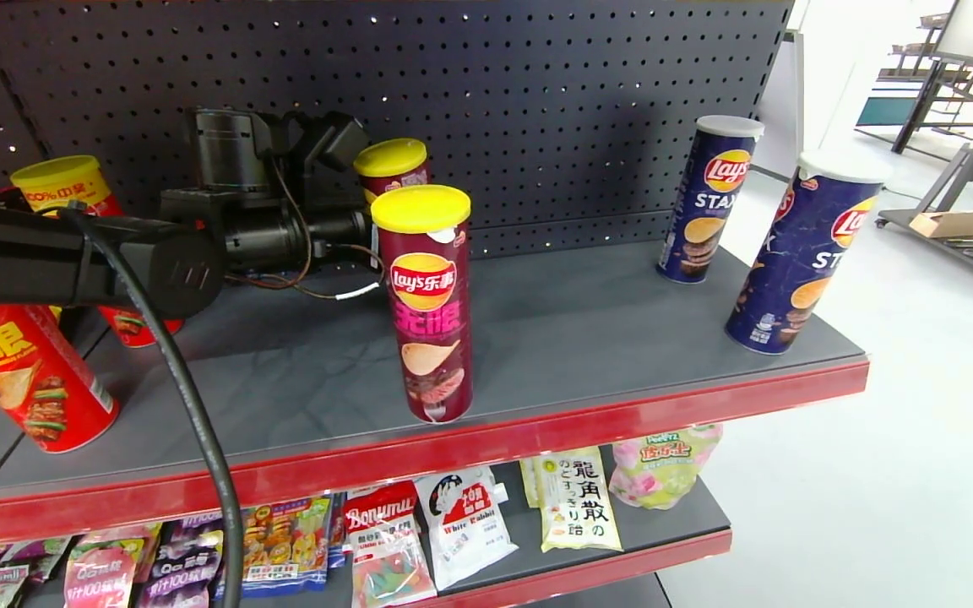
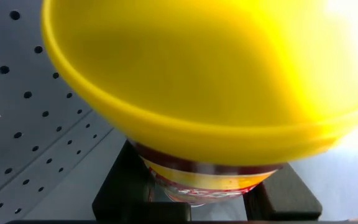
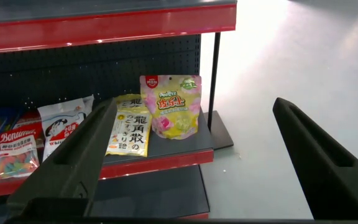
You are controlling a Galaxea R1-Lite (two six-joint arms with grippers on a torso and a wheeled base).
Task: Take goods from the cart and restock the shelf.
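At the back of the upper shelf (image 1: 588,338), behind another maroon can (image 1: 427,321), my left claw (image 2: 201,199) clamps a yellow-lidded chip can (image 1: 392,169), apparently placed but not yet let go; my right claw (image 3: 196,106) is spread, empty.

Cardboard box (image 1: 955,223) on low rack shelf.

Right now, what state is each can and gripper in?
Left gripper: shut on back maroon can.
Back maroon can: gripped, upright, lid on.
Front maroon can: free, upright, lid on.
Far blue can: upright, lid on.
Near blue can: upright, lid on.
Back red can: upright, lid on.
Front red can: upright, top hidden.
Right gripper: open, empty.
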